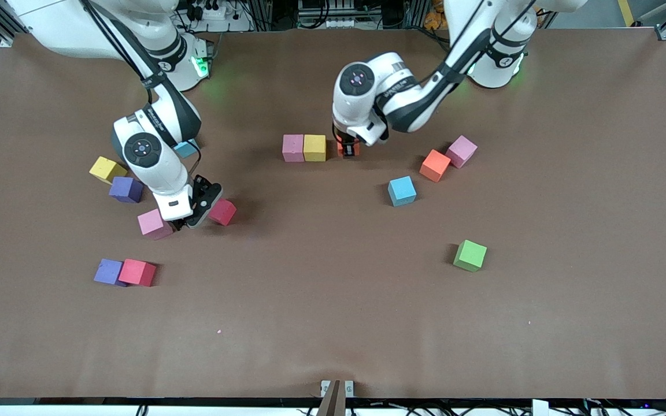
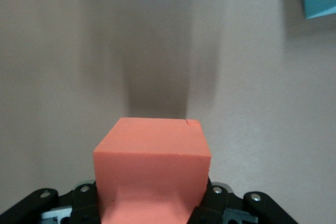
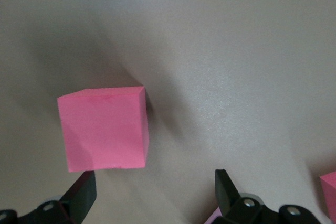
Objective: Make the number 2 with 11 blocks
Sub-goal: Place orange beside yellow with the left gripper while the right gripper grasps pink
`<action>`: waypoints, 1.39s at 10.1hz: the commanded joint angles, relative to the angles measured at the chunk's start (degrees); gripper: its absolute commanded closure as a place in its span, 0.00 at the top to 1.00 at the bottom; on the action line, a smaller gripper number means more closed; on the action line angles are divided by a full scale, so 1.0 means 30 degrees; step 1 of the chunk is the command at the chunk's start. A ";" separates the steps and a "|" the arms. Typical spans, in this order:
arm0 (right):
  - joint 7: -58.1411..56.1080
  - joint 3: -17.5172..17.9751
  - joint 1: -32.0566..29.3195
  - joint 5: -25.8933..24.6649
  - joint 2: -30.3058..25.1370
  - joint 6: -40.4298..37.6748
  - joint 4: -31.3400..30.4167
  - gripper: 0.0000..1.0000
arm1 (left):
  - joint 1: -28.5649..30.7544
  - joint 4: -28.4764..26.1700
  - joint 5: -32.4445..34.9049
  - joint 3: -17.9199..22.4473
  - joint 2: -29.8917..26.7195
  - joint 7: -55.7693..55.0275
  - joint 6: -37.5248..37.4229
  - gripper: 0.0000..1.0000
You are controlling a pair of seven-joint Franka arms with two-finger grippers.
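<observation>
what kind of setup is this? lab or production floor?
Most likely a robotics lab bench: two arms bolted along a brown-covered table, aluminium framing with loose cables and power strips at its edge, and coloured foam blocks scattered as practice objects, one orange block in the left hand.

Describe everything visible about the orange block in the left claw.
The orange block is a matte foam cube with crisp edges and one small nick at a top corner. The left claw is shut on it, one finger on each side, and holds it level beside the yellow block, in line with the pink-and-yellow pair. It does not touch the yellow block; whether it touches the table cannot be told.
</observation>
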 commanded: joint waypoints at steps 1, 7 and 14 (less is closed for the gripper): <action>-0.0301 0.0576 0.0101 0.0527 -0.0106 -0.0213 0.0038 1.00 | -0.0111 -0.0171 0.2886 0.0067 0.0638 -0.2981 0.1163 0.43; -0.0416 0.0518 0.0779 0.1495 0.0127 0.0080 0.0067 1.00 | -0.0432 0.0122 0.4364 0.0067 0.1491 -0.4777 0.1782 0.43; -0.0592 0.0284 0.0720 0.1146 0.1533 0.1749 0.0009 1.00 | -0.1076 0.0824 0.4452 0.0184 0.2310 -0.5336 0.1870 0.43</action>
